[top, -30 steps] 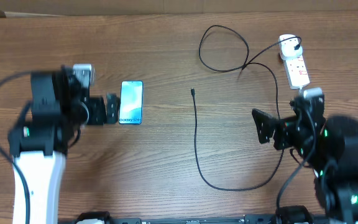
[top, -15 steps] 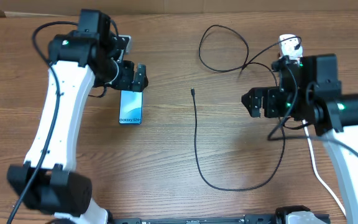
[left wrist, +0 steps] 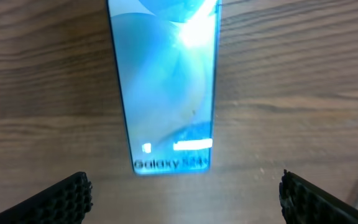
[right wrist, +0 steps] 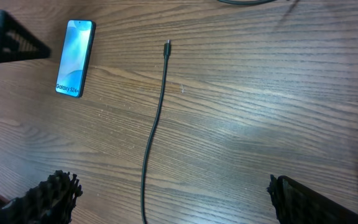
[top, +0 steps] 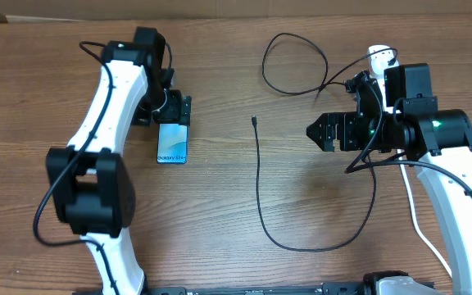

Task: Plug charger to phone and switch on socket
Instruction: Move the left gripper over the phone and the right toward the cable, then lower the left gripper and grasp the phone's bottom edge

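Phone [top: 172, 141] lies flat and screen up in the upper left of the overhead view, its long sides running up and down the frame. The left claw [top: 174, 111] hangs over the phone's upper end. Its fingers [left wrist: 67, 198] are spread wider than the phone and hold nothing. They do not touch the table [top: 220, 246].

The charger cable [top: 259, 176] runs down the middle of the frame from its small tip [top: 254, 122], which lies well apart from the phone, then curls right and up towards the white plug [top: 378, 57] at the upper right. The power strip itself is mostly hidden under the right arm. The right claw [top: 322, 131] is also spread wide and empty, right of the tip and apart from it.

The phone is probably stiff, slim and slick on its glass face. Squeezing its two long edges looks the safest hold, and it lies low on the wood, so the fingers would have to reach right down. The cable looks light and limp. It is best pinched just behind the tip, since a hold further back would let the tip droop or twist away from the port.
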You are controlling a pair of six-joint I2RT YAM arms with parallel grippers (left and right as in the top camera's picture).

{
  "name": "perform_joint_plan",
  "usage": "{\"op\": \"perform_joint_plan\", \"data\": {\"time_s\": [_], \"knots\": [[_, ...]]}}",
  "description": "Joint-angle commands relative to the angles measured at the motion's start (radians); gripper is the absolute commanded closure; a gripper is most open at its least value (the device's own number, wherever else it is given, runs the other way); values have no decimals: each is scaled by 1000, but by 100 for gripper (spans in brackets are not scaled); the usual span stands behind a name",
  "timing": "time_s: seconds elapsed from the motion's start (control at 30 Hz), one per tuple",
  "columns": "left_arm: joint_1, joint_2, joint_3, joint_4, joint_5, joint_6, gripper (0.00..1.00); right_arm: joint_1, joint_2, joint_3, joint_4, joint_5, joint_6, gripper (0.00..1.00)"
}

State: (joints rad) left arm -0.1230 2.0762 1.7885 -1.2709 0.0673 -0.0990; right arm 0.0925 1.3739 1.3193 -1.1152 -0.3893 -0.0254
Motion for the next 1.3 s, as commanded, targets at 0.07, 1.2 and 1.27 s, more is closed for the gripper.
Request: {"op": "perform_joint_plan", "data": {"time_s": [0.07, 1.2, 1.27], "knots": [[1, 90, 23, 39, -26, -8, 7, 4, 16, 24, 6, -13, 2, 0], [-34, 215, 10, 115, -95, -21, 18, 4, 58, 23, 6, -13, 1, 0], [-35, 215, 9, 121, -101, -41, 18, 4, 58, 23, 5, -13, 2, 0]]}}
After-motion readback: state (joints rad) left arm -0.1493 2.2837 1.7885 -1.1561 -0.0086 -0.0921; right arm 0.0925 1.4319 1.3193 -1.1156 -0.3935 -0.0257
